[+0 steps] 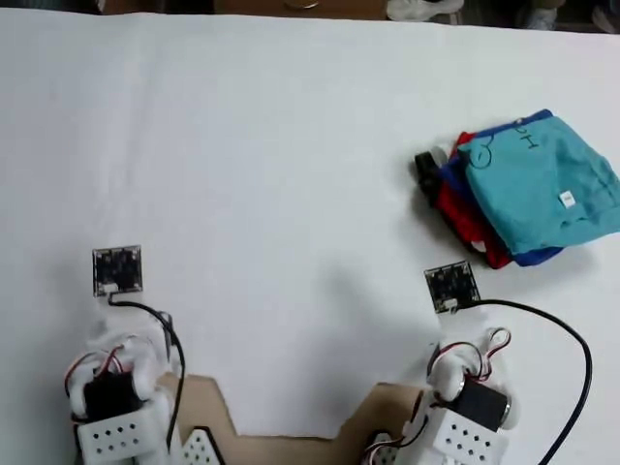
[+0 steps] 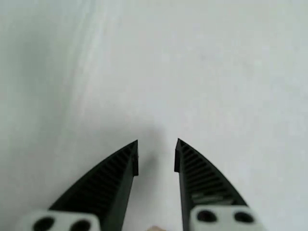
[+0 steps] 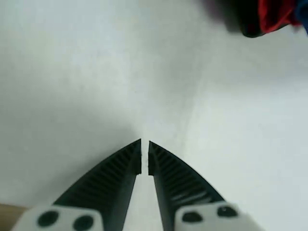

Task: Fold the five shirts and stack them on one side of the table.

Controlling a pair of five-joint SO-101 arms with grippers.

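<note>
One stack of shirts (image 1: 542, 184), teal on top, at right side of table (image 1: 242, 145) | left gripper (image 2: 156, 154) slightly parted, empty | right gripper (image 3: 145, 156) closed, holding nothing

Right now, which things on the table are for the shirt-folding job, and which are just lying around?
For the job: teal folded cloth shirt on top of the pile; blue shirt beneath it; red shirt lower; black cloth at the pile's edge.
Just lying about: flat brown cardboard sheet; thin black cable.
</note>
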